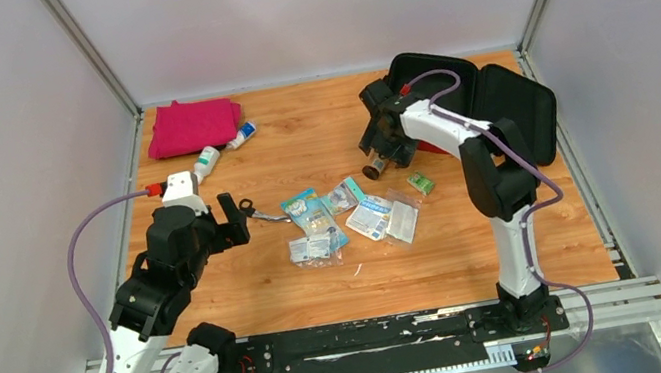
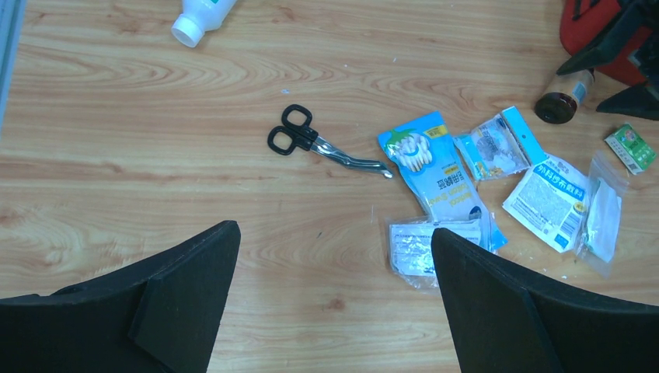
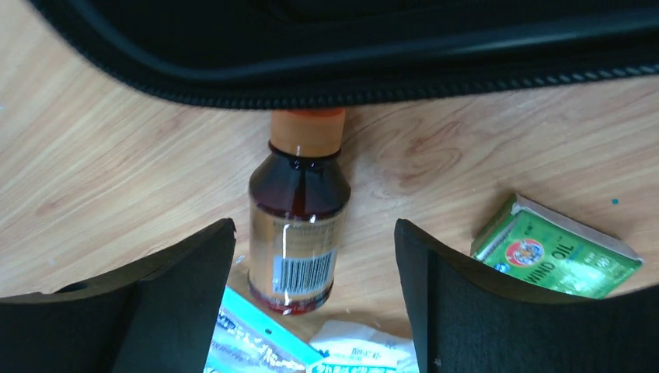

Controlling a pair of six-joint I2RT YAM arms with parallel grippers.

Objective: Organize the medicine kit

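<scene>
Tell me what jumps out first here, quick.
The open kit, black-lined, sits at the table's back right, and the right gripper hangs open astride a brown bottle lying by its rim. Loose packets lie scattered mid-table; a pink cloth is back left.

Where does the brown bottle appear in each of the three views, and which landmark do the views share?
Top external: brown bottle lies right of centre, near the open kit.
Left wrist: upper right, just below the kit's red edge.
Right wrist: centre, cap pointing at the kit's zipper edge.
Shared landmark: the green box lying near the bottle, seen in all three views.
</scene>
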